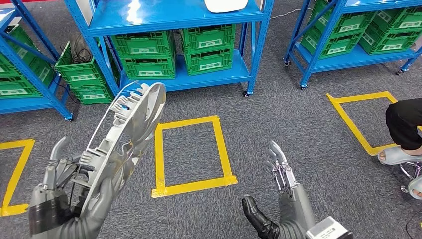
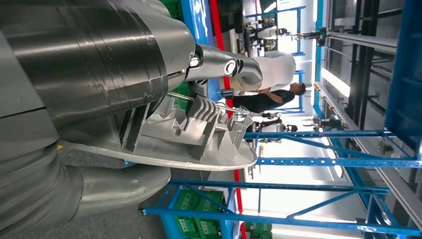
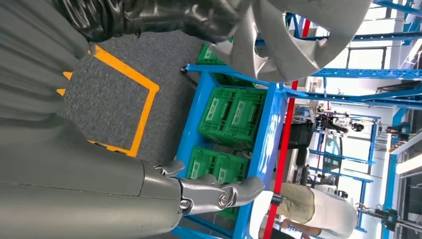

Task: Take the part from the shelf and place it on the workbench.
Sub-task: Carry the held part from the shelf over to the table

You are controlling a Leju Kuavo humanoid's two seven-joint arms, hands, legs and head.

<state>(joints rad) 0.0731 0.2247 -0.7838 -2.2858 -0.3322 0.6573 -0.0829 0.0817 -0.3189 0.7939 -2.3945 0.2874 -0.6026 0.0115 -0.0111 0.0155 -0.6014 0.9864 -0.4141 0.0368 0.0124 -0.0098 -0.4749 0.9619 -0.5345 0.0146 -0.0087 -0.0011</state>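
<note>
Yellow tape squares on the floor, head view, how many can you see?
3. One full square lies in the middle between the arms, one is cut off at the left edge, and one at right runs under a seated person's leg.

Part: a silver-grey moulded piece, disc-like, with curved spoke-shaped openings on its face and ribbed fins and clips along its rim and back. It stands on edge, tilted, its upper end leaning away from the robot toward the blue shelf. The left hand grips its lower portion. It is held off the floor, above grey carpet, clear of the shelf.
</note>
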